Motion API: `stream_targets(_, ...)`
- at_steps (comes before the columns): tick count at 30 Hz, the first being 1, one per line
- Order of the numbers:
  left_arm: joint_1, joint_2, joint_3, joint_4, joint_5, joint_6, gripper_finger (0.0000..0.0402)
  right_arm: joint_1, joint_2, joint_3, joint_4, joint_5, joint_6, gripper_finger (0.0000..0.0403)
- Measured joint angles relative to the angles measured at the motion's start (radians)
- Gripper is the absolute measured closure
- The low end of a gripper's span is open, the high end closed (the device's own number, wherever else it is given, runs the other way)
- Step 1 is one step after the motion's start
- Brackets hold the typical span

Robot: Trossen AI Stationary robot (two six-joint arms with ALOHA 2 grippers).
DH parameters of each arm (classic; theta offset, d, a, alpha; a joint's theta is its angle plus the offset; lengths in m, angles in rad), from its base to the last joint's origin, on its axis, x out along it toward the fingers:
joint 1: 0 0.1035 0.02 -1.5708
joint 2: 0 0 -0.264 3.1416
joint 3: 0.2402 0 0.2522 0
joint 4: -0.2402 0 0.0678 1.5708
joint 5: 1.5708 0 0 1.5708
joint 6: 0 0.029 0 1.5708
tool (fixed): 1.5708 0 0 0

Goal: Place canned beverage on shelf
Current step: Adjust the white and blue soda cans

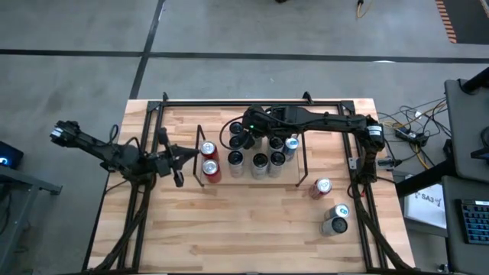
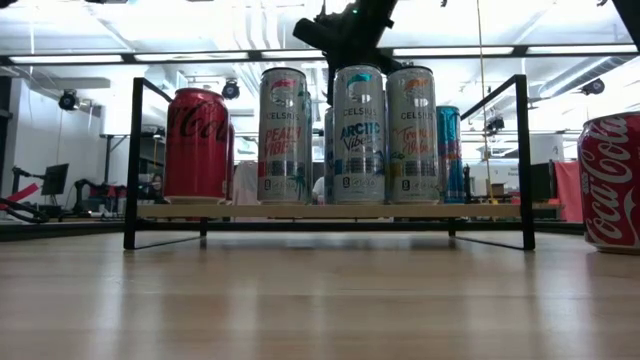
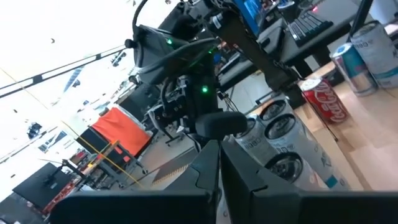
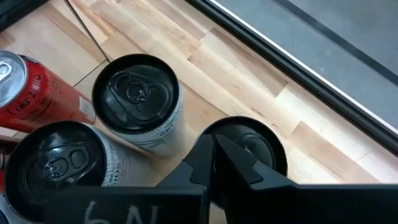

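Hovering our right gripper (image 4: 214,152), fingers pressed together, over a black-topped can (image 4: 245,146) on the shelf (image 1: 302,156); our left gripper (image 1: 177,156), also closed, is waiting beside it.

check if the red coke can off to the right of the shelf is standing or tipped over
Standing. In the high view the red can stands upright on the table, right of the shelf, its silver end facing up.

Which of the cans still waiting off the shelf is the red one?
The Coca-Cola can, nearest the shelf at its right end. The other two cans off the shelf, farther toward the table's near right corner, are silver with blue.
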Motion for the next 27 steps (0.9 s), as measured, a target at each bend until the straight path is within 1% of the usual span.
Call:
stream_targets(18,0.000,0.000,-0.003,0.000,0.000,0.011,0.0402,0.002,0.000,-0.004,0.000,0.000,-0.027,0.0394)
stream_targets(27,0.000,0.001,-0.003,0.000,0.001,0.011,0.0402,0.005,0.000,-0.035,0.009,0.002,-0.030,0.0394)
